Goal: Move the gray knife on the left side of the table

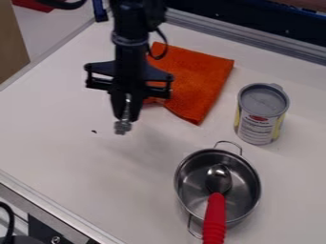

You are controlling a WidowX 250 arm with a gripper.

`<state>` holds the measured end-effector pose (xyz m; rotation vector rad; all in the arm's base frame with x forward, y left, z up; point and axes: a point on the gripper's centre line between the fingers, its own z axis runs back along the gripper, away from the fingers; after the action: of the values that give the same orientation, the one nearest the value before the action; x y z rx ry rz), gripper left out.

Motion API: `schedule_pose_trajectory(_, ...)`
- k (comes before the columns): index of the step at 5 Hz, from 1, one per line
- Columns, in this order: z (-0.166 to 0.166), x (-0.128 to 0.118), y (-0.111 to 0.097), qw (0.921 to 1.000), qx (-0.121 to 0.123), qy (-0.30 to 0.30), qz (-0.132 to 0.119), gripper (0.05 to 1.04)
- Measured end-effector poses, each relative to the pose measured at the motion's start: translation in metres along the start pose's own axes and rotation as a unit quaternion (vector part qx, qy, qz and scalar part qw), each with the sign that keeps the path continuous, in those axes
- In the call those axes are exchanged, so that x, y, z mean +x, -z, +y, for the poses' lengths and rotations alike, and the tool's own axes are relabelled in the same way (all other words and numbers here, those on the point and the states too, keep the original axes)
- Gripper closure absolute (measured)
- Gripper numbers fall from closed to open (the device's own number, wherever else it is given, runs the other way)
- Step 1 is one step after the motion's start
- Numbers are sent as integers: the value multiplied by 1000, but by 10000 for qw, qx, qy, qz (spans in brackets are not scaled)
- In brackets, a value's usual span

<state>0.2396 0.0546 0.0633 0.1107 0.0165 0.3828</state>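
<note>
Holds gray knife (123,127) clamped in pincer (127,115), end pointing down, above worktop (60,143) toward upper-left edge, just beside orange cloth (200,81). Shows steel pot (245,198) toward lower-right corner of view, with red-handled spoon (216,212) inside, handle over rim. Has upright can (259,119) to right of cloth, behind pot.
</note>
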Motion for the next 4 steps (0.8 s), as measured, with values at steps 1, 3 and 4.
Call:
schedule_pose_trajectory(1, 20, -2, 14, 9953, -259, 929, -62, 934)
schedule_pose_trajectory(3, 56, 15, 36, 9932, -213, 1120, -234, 934)
schedule_pose_trajectory(4, 69, 20, 47, 9915, -185, 1277, -164, 934)
